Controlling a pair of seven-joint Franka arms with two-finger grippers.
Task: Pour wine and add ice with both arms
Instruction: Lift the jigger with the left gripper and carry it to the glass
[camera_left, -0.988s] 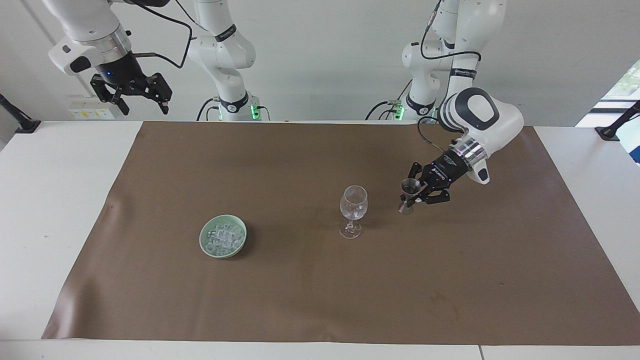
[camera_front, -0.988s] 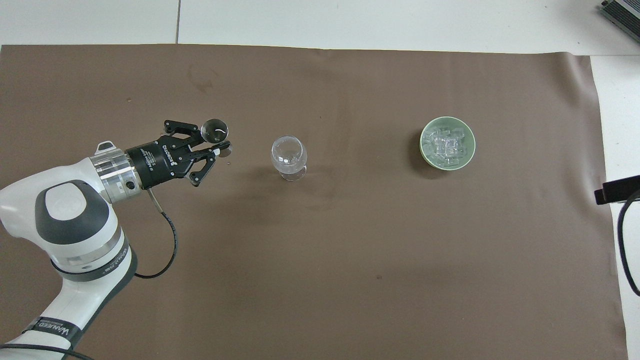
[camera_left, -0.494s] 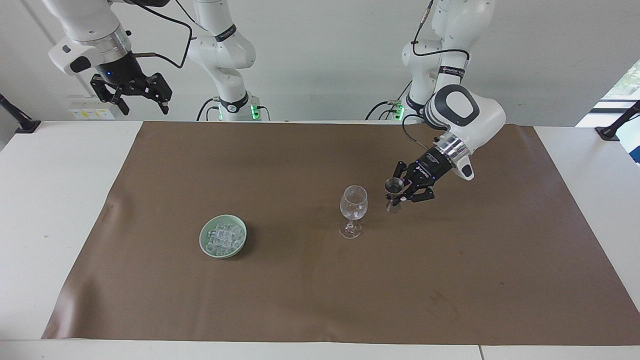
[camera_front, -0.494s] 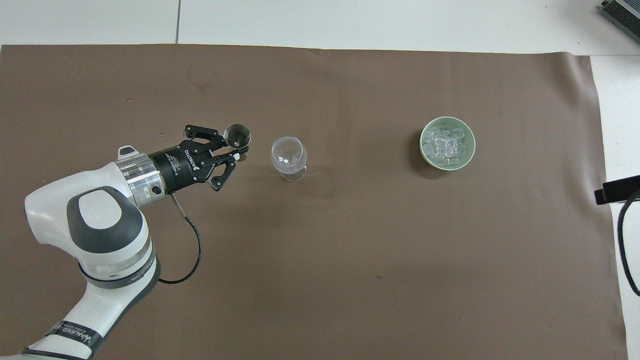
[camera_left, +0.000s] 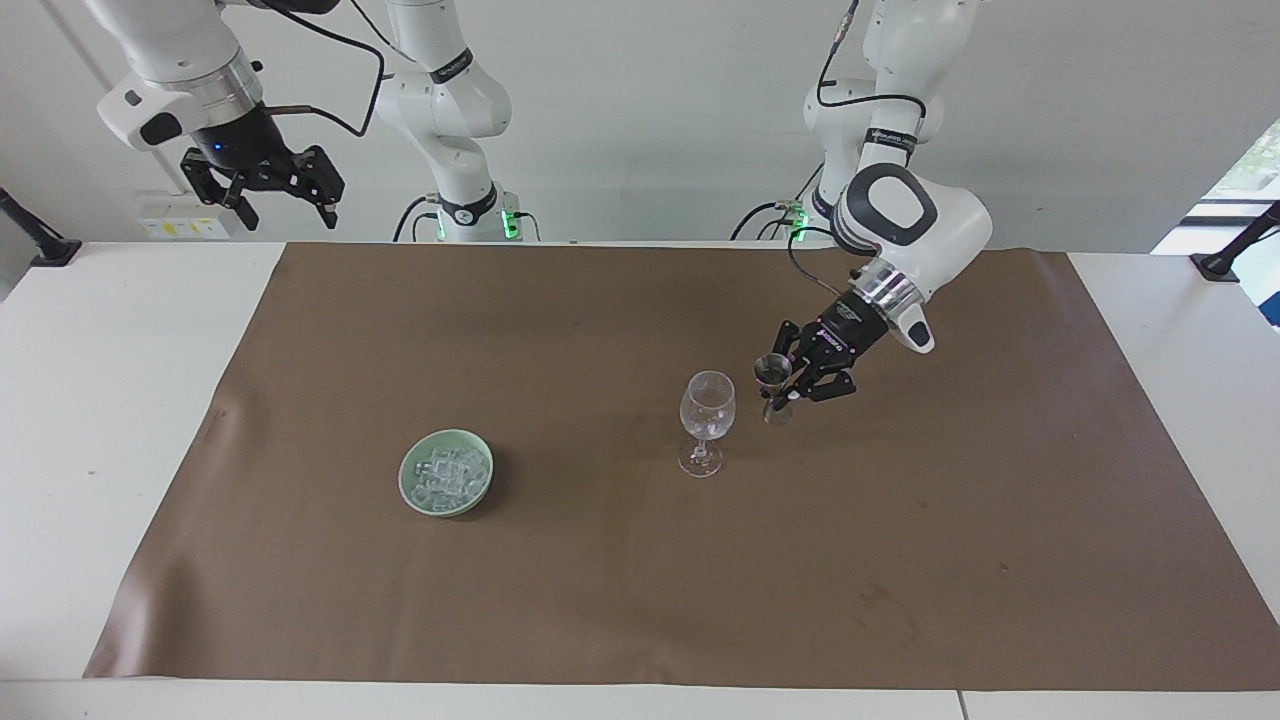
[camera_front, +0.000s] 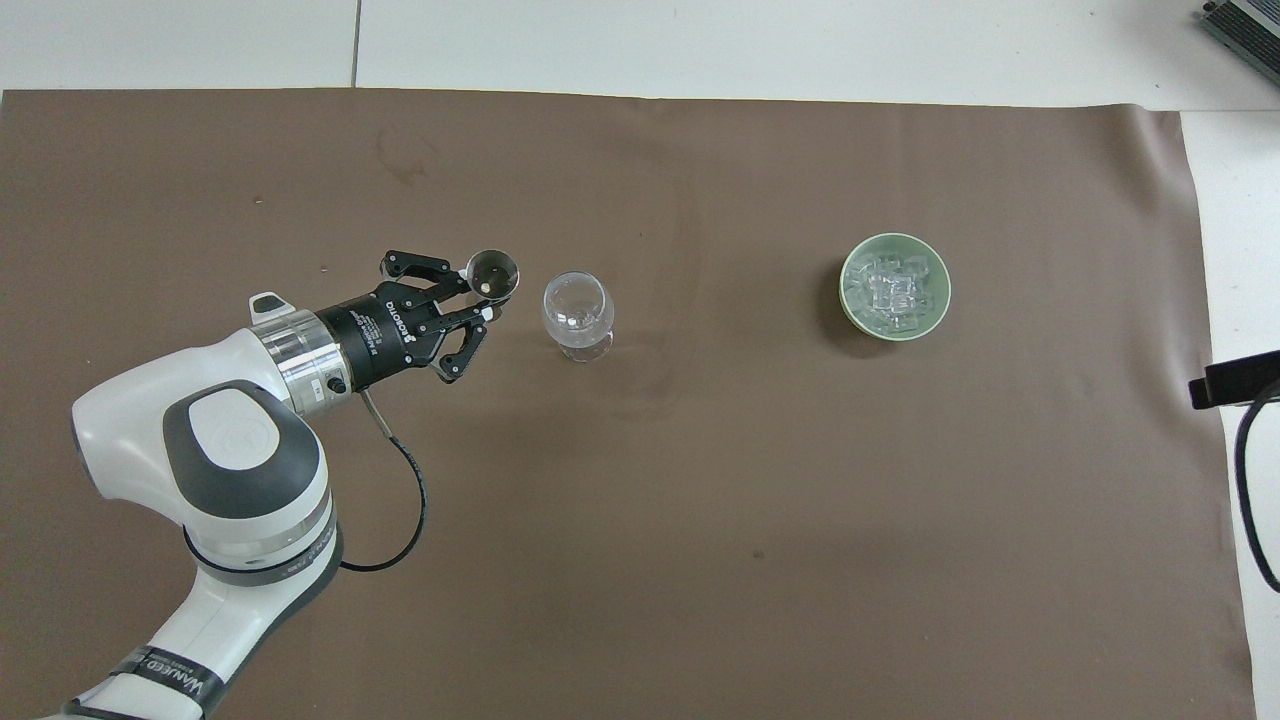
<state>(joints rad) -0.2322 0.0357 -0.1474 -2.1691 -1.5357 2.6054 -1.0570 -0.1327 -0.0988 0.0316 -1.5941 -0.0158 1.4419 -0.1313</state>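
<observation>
Left gripper clamped on steel jigger, held upright just beside the wine glass, right gripper raised, jaws wide, empty, waiting

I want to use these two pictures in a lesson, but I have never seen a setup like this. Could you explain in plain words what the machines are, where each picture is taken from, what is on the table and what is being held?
These are two white robot arms, each ending in a black two-finger gripper. One picture is taken from across the table, facing the robots; the other looks down from above their own end, so the sides appear swapped.

On the brown mat stand a clear wine glass and a green bowl heaped with ice; the bowl is toward the right arm's end.

The left gripper is shut on a small steel jigger, held upright in the air just beside the glass rim, not yet tipped. Whether it holds liquid cannot be seen.

The right gripper waits, open and empty, raised near its own end of the table.
</observation>
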